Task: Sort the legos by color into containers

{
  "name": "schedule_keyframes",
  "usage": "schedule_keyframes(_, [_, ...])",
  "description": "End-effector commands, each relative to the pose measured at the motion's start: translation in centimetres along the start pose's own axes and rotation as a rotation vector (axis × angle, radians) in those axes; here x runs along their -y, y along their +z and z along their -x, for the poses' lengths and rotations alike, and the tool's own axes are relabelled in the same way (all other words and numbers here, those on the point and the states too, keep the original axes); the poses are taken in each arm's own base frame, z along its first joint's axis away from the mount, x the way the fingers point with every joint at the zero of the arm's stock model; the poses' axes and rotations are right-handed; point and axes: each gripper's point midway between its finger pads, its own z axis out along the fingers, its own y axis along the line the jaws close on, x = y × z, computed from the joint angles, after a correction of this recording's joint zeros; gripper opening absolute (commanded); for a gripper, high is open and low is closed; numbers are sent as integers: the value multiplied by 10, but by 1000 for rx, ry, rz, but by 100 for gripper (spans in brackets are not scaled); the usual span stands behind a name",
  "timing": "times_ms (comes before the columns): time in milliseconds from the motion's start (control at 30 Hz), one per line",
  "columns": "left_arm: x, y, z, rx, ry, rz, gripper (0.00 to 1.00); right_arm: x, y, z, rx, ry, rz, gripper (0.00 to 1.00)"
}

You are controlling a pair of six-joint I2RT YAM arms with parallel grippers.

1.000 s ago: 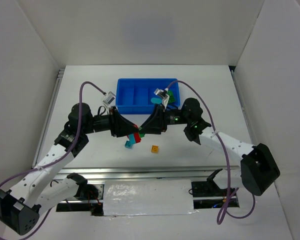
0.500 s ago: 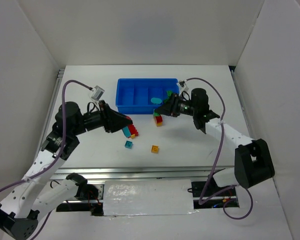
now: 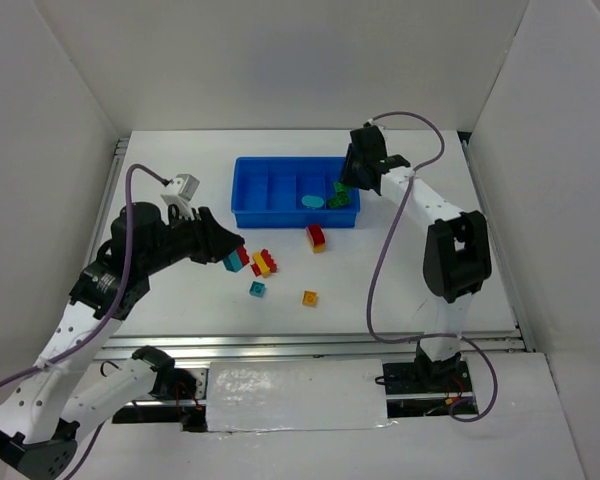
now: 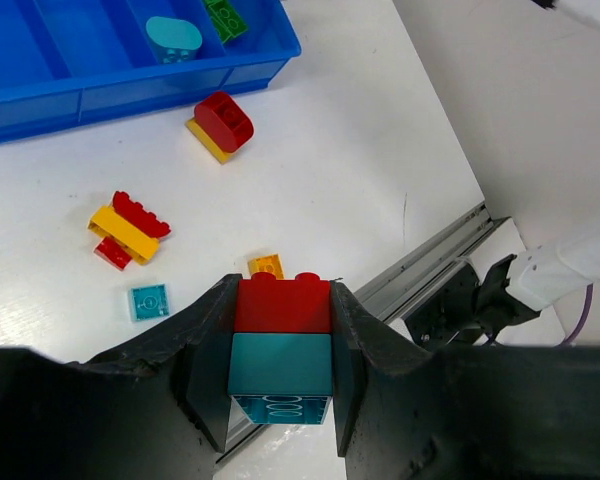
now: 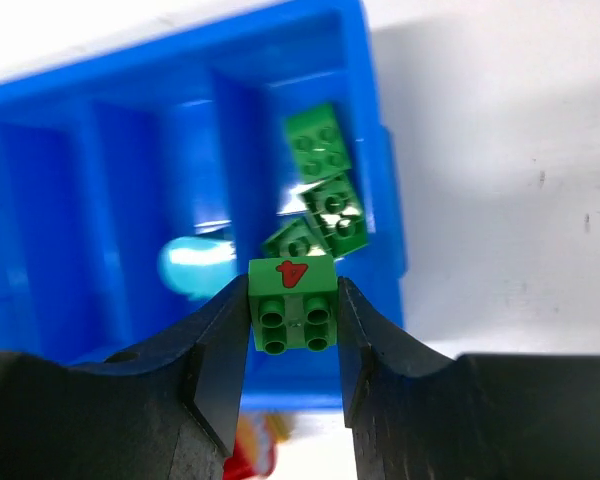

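The job is only partly done. In the blue tray [image 3: 270, 220], the end box nearest the right arm holds three green bricks [image 5: 320, 142], as far as I can see. The box next to it holds one round teal piece [image 5: 195, 265]. I see nothing in the other two boxes, so no red or yellow brick is in the tray yet. The right fingers [image 5: 215, 370] are pinching a green brick with a red mark [image 5: 292, 303]. It sits tight between both fingers, up in the air over the green end of the tray, so I think it is ready to drop in. The left fingers [image 4: 205, 375] are pinching a stack of two bricks [image 4: 280, 345], red on top of teal. It is squeezed between both fingers, lifted above the desk [image 4: 380, 150], out in front of the tray and well apart from it. The two colors probably need pulling apart before they can be sorted. Four more things wait on the desk. A red and yellow piece [image 4: 223, 122] lies just beside the tray's front wall. Farther out from the tray are a pile of yellow and red bricks [image 4: 128, 228], a small teal square [image 4: 148, 301] and a small yellow-orange brick [image 4: 266, 266].
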Motion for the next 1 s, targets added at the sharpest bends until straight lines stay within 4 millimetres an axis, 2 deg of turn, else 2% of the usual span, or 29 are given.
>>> schedule_keyframes(0, [4, -10, 6, 28, 42, -10, 0, 25, 13, 1, -22, -66, -148, 0])
schedule_keyframes(100, [2, -16, 12, 61, 49, 16, 0, 23, 21, 1, -34, -76, -153, 8])
schedule_keyframes(167, [4, -20, 23, 113, 48, 22, 0, 16, 21, 5, -30, -80, -119, 33])
schedule_keyframes(200, [7, -22, 31, 140, 32, 21, 0, 13, 21, 8, -30, -77, -109, 51])
schedule_keyframes(233, [7, -19, 36, 151, 19, 28, 0, 7, 17, 13, -27, -74, -91, 80])
schedule_keyframes(300, [9, -17, 57, 201, -22, 58, 0, 1, 10, 19, -29, -66, -75, 83])
schedule_keyframes(367, [1, 3, 68, 195, -84, 104, 0, -14, -9, 26, -29, -49, 10, 86])
schedule_keyframes(433, [-8, 23, 88, 201, -139, 121, 0, -27, -22, 18, -42, -30, 100, 87])
schedule_keyframes(467, [-9, 26, 113, 256, -171, 93, 0, -35, -42, 31, -1, -20, 151, 88])
schedule_keyframes(500, [-9, 45, 113, 204, -193, 45, 0, -39, -48, 31, 6, -16, 181, 89])
schedule_keyframes(533, [-8, 52, 122, 202, -201, 11, 0, -55, -66, 34, -1, -20, 274, 89])
schedule_keyframes(567, [-4, 52, 143, 229, -183, -32, 0, -67, -76, 33, -13, -34, 352, 89])
schedule_keyframes(600, [-3, 73, 145, 171, -171, -92, 0, -82, -85, 33, -4, -68, 453, 89])
schedule_keyframes(633, [-4, 80, 151, 156, -157, -102, 0, -95, -99, 31, -12, -91, 553, 89])
schedule_keyframes(667, [0, 81, 167, 169, -109, -119, 0, -114, -118, 19, -64, -122, 715, 89])
schedule_keyframes(700, [-8, 101, 166, 136, -100, -133, 0, -122, -122, 10, -72, -139, 798, 89])
schedule_keyframes(733, [0, 105, 160, 91, -57, -210, 0, -127, -130, 4, -84, -152, 866, 89])
schedule_keyframes(767, [-1, 119, 161, 86, -39, -258, 0, -134, -138, -10, -111, -157, 980, 89])
schedule_keyframes(800, [2, 125, 158, 72, -31, -307, 0, -136, -141, -16, -127, -148, 1023, 89])
schedule_keyframes(833, [12, 125, 147, 12, -43, -404, 0, -137, -141, -24, -154, -136, 1050, 89])
schedule_keyframes(867, [7, 137, 140, -12, -52, -436, 0, -139, -146, -34, -201, -113, 1109, 92])
schedule_keyframes(900, [9, 139, 141, -9, -40, -475, 0, -138, -148, -40, -237, -104, 1126, 100])
schedule_keyframes(967, [5, 149, 132, -51, -105, -498, 0, -134, -144, -52, -332, -23, 1079, 100])
